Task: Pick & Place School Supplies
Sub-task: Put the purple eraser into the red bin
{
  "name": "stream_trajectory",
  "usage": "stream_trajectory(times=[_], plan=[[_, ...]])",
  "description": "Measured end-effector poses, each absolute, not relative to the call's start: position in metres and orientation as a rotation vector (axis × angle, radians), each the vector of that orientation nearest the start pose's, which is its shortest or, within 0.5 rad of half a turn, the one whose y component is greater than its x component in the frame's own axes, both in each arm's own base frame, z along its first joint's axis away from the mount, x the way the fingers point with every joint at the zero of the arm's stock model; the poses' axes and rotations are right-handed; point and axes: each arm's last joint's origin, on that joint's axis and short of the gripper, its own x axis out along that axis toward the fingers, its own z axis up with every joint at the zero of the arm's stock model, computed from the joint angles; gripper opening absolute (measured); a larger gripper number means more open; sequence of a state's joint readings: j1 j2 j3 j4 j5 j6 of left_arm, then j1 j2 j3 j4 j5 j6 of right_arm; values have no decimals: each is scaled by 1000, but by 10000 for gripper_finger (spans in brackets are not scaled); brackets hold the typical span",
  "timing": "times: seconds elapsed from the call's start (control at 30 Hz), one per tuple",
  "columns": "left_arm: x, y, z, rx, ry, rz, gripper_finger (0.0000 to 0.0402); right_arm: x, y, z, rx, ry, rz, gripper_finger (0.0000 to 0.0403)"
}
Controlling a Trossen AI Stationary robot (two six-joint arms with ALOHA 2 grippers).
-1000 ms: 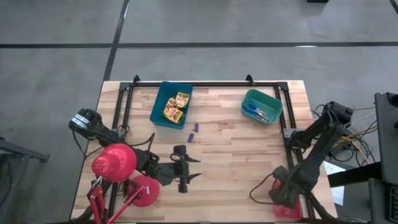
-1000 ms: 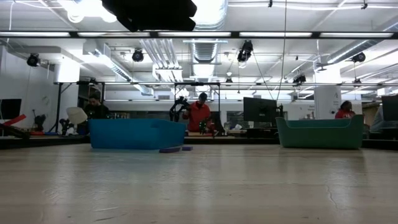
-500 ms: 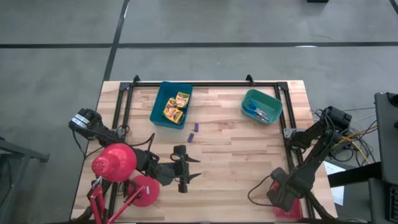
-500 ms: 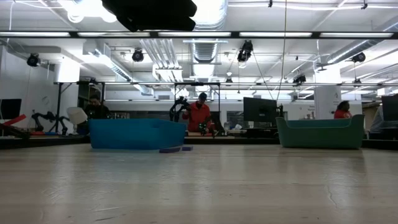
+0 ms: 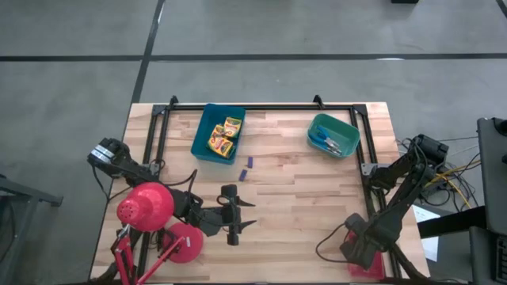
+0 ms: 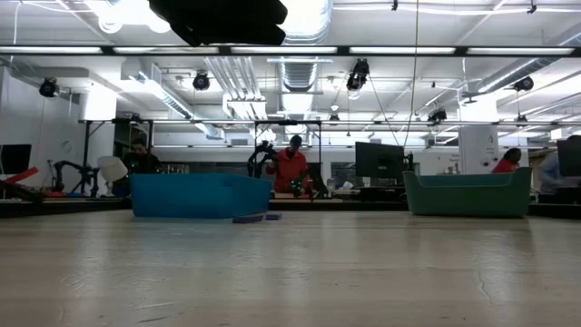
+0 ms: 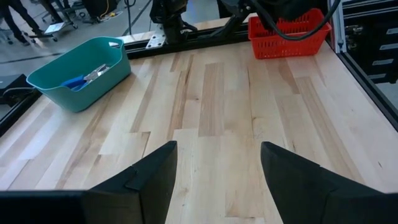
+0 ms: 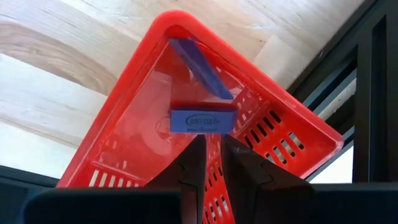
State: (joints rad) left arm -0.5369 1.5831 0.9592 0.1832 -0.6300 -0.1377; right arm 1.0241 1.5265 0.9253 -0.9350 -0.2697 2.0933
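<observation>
In the right wrist view, two purple sticks sit inside the red tray (image 8: pixel 134 134). One stick (image 8: pixel 203 120) lies flat just past my fingertips, and the other (image 8: pixel 200 70) leans on the tray wall. My right gripper (image 8: pixel 213 149) points down into the tray, open by a narrow gap with nothing in it. Two more purple sticks (image 5: pixel 249 162) (image 5: pixel 242 176) lie on the bare wood. Yellow crayon boxes (image 5: pixel 224 134) lie in the blue tray (image 5: pixel 202 142). Blue-handled scissors (image 5: pixel 326 142) lie in the teal tray (image 5: pixel 346 127). My left gripper (image 5: pixel 234 219) hovers open over the table's near left.
A red desk lamp (image 5: pixel 146 207) with its round base (image 5: pixel 183 242) stands at the near left corner, beside my left arm. A black frame rail (image 5: pixel 261 106) borders the table's far and side edges. Bare wood lies between the trays and the arms. People show far beyond the table.
</observation>
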Motion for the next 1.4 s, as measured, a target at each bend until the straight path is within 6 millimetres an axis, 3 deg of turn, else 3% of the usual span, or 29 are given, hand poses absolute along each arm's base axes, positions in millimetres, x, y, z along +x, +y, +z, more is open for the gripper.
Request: stream_trajectory(times=[0.17, 0.33, 0.6, 0.83, 0.97, 1.07, 1.3, 1.4], plan=[[301, -159, 234, 107, 360, 116, 236, 123, 213, 187, 898, 1615, -797, 43], [301, -159, 234, 107, 360, 116, 236, 128, 206, 200, 920, 1344, -722, 43], [300, -156, 235, 126, 338, 229, 236, 138, 196, 255, 836, 824, -462, 43], [301, -151, 236, -18, 290, 365, 236, 146, 195, 293, 569, 509, -334, 43], [304, -142, 233, -238, 287, 388, 236, 153, 196, 296, 399, 333, -398, 43], [307, -130, 228, -302, 325, 420, 236, 158, 197, 293, 315, 263, -439, 43], [311, -88, 223, -302, 471, 476, 236, 166, 188, 271, 146, 289, -492, 43], [314, -73, 228, -220, 491, 461, 236, 168, 182, 266, 114, 301, -516, 43]])
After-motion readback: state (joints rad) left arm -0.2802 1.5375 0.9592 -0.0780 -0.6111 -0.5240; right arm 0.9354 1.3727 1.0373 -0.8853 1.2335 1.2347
